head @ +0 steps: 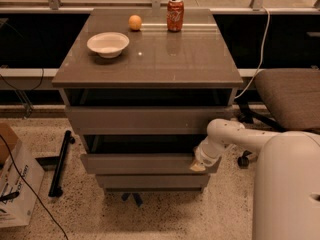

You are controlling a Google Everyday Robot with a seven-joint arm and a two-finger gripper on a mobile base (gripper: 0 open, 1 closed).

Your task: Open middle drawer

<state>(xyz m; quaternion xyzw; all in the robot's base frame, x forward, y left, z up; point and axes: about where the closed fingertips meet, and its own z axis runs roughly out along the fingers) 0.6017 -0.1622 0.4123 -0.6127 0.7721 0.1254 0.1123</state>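
Observation:
The grey cabinet has three stacked drawers. The middle drawer (140, 162) has a plain grey-taupe flat front and stands pulled out a little, with a dark gap above it. My gripper (198, 165) is at the drawer's right end, at the top edge of its front panel. The white arm (240, 135) reaches in from the right. The top drawer (145, 120) sits above and the narrow bottom drawer (150, 181) below.
On the cabinet top (165, 59) stand a white bowl (108, 44), an orange (135, 22) and a red soda can (175, 8). An office chair (290, 96) is at the right. A cardboard box (12, 184) and a black bar (60, 161) lie on the floor at the left.

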